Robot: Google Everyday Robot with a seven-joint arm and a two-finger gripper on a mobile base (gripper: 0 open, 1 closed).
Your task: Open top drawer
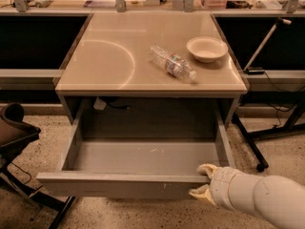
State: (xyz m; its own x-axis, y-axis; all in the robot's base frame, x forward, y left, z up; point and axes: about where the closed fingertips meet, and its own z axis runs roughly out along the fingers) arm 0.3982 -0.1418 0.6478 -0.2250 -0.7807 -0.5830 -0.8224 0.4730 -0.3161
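Note:
The top drawer (143,157) of the grey cabinet stands pulled far out toward me, showing a plain grey empty box inside. Its front panel (119,185) runs across the lower part of the camera view. My gripper (202,181) is at the right end of that front panel: one pale finger (207,169) lies over the top edge, the other (199,192) sits at the panel's outer face, so the panel's edge is between them. The white arm comes in from the lower right.
On the beige cabinet top (105,61) lie a clear plastic water bottle (172,63) on its side and a white bowl (206,48). A dark chair (14,130) stands at the left. Black table legs (255,147) stand at the right.

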